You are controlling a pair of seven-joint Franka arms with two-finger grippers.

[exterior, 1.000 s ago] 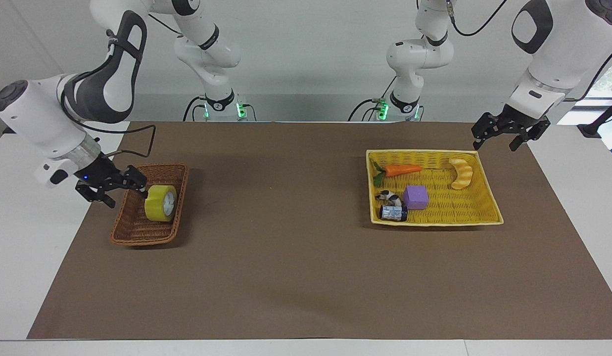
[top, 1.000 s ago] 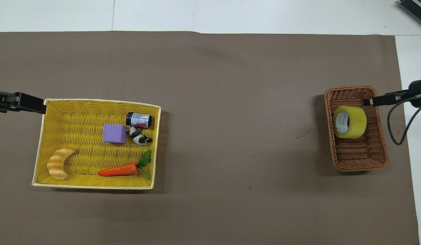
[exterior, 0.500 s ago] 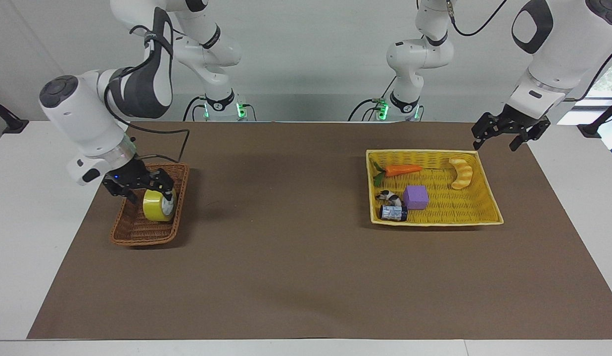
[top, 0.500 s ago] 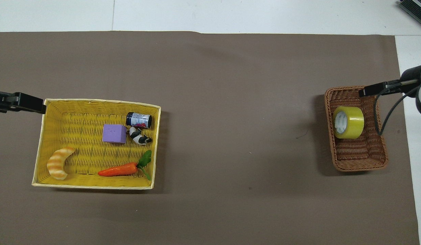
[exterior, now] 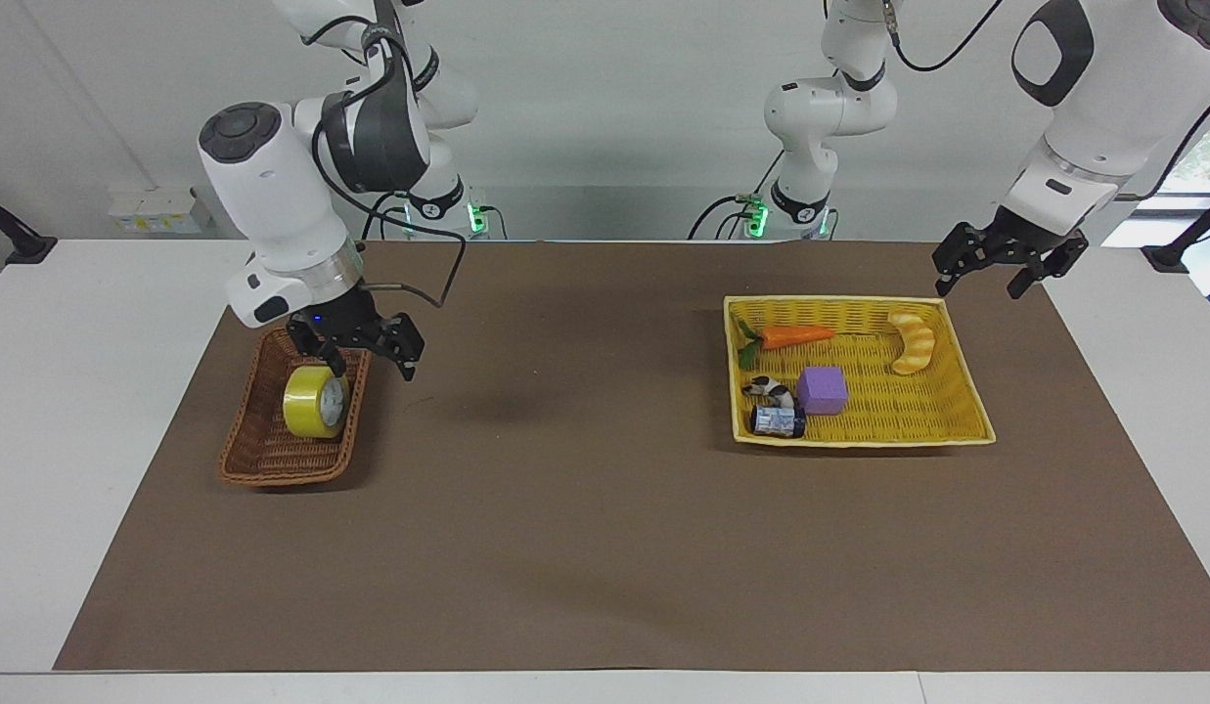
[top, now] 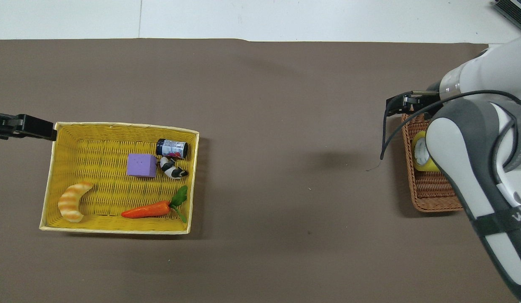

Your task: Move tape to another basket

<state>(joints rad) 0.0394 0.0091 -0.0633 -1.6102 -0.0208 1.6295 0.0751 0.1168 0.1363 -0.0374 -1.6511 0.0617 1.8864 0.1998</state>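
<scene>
Now tape point(exterior: 315, 403) in basket point(exterior: 272, 460), right claw point(exterior: 368, 354) spread, empty, left claw point(exterior: 1008, 266) likewise

The tape point(exterior: 315, 403) looks like glossy see-through yellow plastic film on a pale core, sitting in a rough brown wicker basket point(exterior: 262, 452). The yellow tray point(exterior: 962, 411) is woven too, finer weave. The table cover point(exterior: 585, 528) is matt brown, paper-like. Arm shells look like smooth shiny white plastic.
</scene>
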